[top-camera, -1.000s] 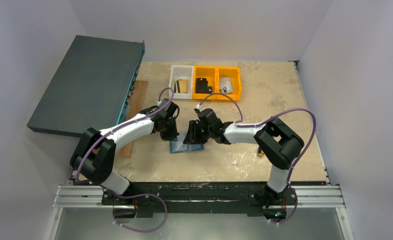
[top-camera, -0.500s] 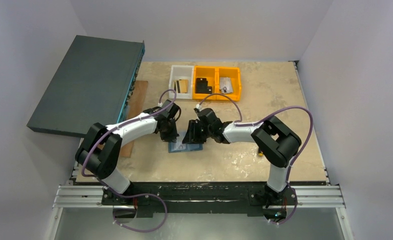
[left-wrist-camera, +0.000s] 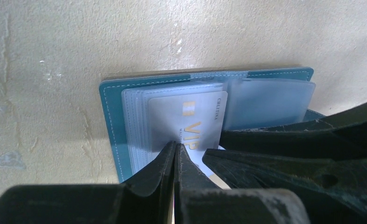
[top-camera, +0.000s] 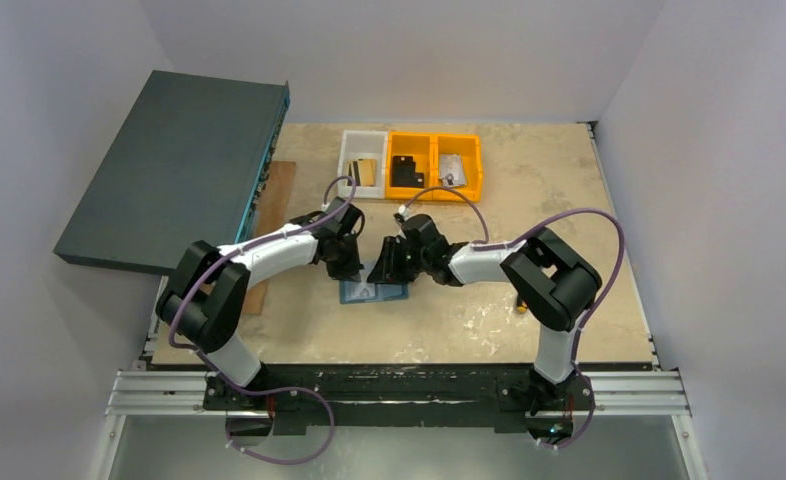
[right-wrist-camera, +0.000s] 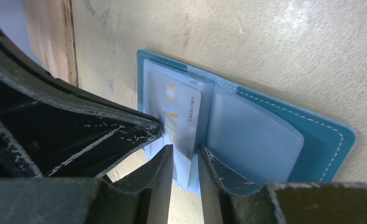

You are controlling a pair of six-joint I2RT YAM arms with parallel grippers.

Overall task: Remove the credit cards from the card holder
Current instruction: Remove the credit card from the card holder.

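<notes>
The teal card holder (top-camera: 374, 292) lies open on the table, its clear sleeves up. A silvery-grey credit card (left-wrist-camera: 191, 119) with gold "VIP" lettering sticks partly out of a sleeve on the holder's left half (left-wrist-camera: 111, 112). My left gripper (left-wrist-camera: 174, 148) is shut, its tips resting on the card's near end; it is also in the top view (top-camera: 347, 268). My right gripper (right-wrist-camera: 185, 151) is narrowly open, its fingers either side of the card's (right-wrist-camera: 179, 116) protruding end, beside the holder's right half (right-wrist-camera: 331, 140). In the top view the right gripper (top-camera: 384, 272) faces the left one.
A large dark teal flat box (top-camera: 174, 165) leans at the back left, with a wooden board (top-camera: 269, 210) beside it. A white bin (top-camera: 363, 165) holding a gold-tan card and two orange bins (top-camera: 434, 165) stand at the back. A small yellow object (top-camera: 520, 307) lies by the right arm.
The left arm's elbow has swung rightward and forward. Both grippers stay at the card holder, which has barely shifted.
</notes>
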